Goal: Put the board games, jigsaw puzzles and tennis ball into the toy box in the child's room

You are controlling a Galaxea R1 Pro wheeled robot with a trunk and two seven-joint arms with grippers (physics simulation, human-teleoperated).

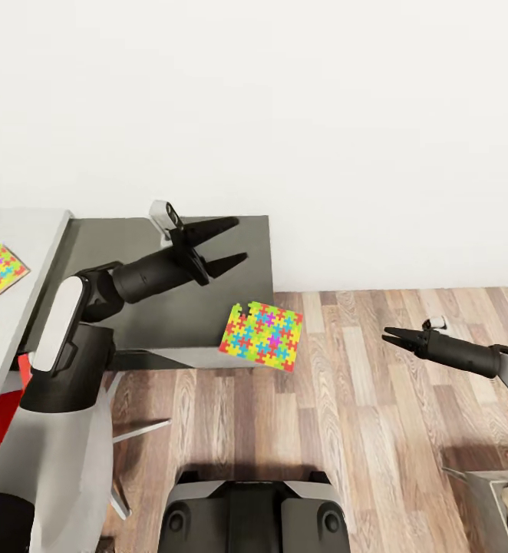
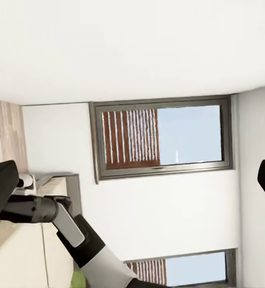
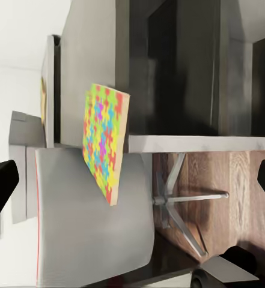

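Overhanging the side table (image 1: 169, 307) corner, jigsaw puzzle (image 1: 262, 336) tilts floorward; both hands apart.

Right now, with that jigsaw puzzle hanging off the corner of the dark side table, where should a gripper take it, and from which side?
Probably by the overhanging corner of the jigsaw puzzle, coming from the floor side. It is a thin flat sheet, and part of it juts past the edge of the dark side table, so one finger could slide under while the other closes on top. The right gripper hangs over the floor on that open side.

white wall (image 1: 285, 100), wood-plank floor (image 1: 377, 415)
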